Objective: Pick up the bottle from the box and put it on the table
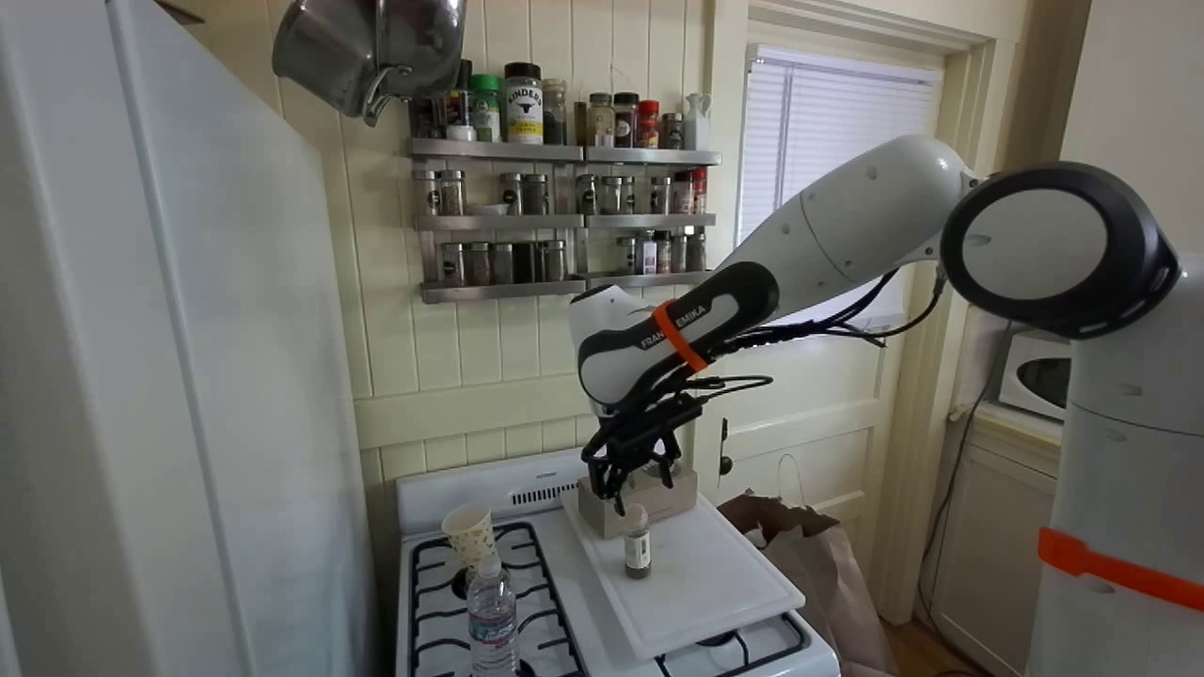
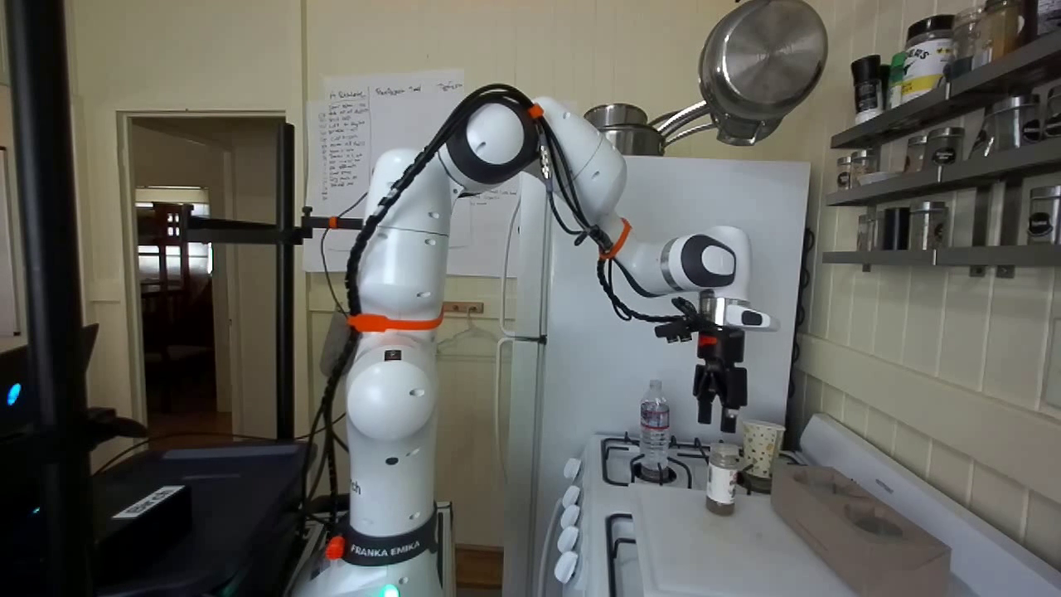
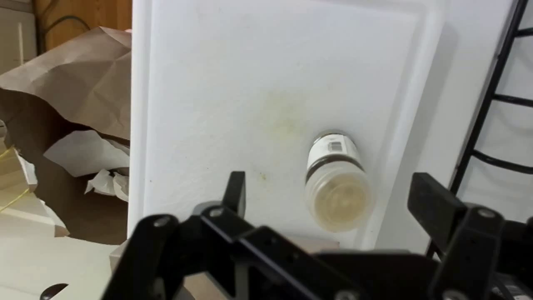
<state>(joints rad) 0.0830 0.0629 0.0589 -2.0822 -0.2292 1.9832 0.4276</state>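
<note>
Bottle (image 3: 338,181): out of the box (image 2: 845,547), upright near it on the white table (image 3: 229,104). Gripper (image 2: 718,414) above the cap (image 3: 341,204), fingers (image 3: 238,189) spread wide, holding nothing. My read: placing done, retreat remains. I'd lift straight up without wrist twist, jaws wide, swinging aside only once well above, lest I clip it.

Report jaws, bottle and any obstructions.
Jaws open, empty, above bottle. Bottle upright on table, apart from box. Nothing visible between jaws and bottle.

Table (image 3: 233,104) is white, box (image 2: 829,524) tan, cup (image 1: 469,538) speckled.
</note>
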